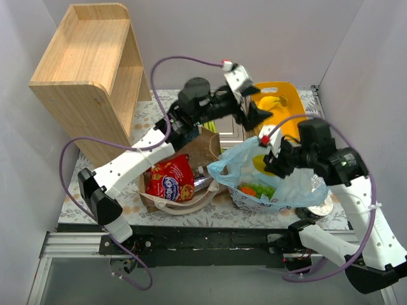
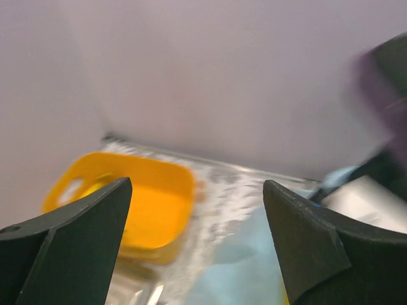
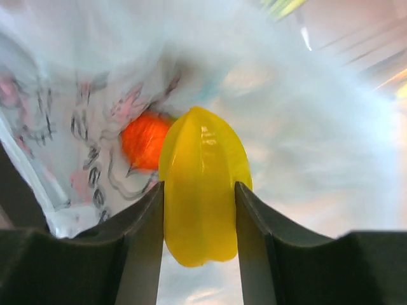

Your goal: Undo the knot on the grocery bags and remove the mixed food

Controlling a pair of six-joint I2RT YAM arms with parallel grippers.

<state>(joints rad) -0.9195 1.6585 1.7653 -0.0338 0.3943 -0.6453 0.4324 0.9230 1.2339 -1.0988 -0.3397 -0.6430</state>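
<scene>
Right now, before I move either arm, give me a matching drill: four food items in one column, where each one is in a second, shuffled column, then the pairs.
Items
1. red crisp packet
2. bananas
3. yellow ridged fruit
4. orange food

Places
A. inside the light-blue bag
B. between the fingers of the right gripper
C. in the yellow tub
D. in the mouth of the brown paper bag

Pairs: 1-D, 2-C, 3-B, 4-A
</scene>
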